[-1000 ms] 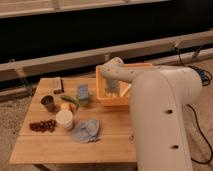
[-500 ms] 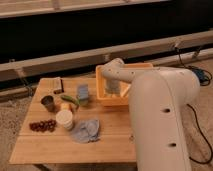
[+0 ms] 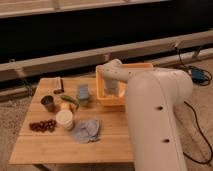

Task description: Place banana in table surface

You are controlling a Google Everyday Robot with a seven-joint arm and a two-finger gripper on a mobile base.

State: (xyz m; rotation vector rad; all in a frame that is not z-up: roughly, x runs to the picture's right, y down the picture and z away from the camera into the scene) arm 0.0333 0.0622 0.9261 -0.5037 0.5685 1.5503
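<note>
My gripper [image 3: 111, 91] reaches down into the yellow-orange tub [image 3: 136, 66] at the back right of the table surface [image 3: 115, 145]. The big white arm covers most of it. A small pale yellow-cream piece [image 3: 65, 106], possibly the banana, lies on the table between the green vegetable [image 3: 71, 100] and the white cup [image 3: 64, 119], well left of the gripper. I cannot see what lies inside the tub under the gripper.
On the left half stand a dark metal cup [image 3: 48, 102], a blue-grey object [image 3: 83, 93], a brown block [image 3: 58, 84], a bunch of dark red fruit [image 3: 43, 125] and a crumpled blue cloth [image 3: 86, 130]. The white arm body overhangs the table's right side.
</note>
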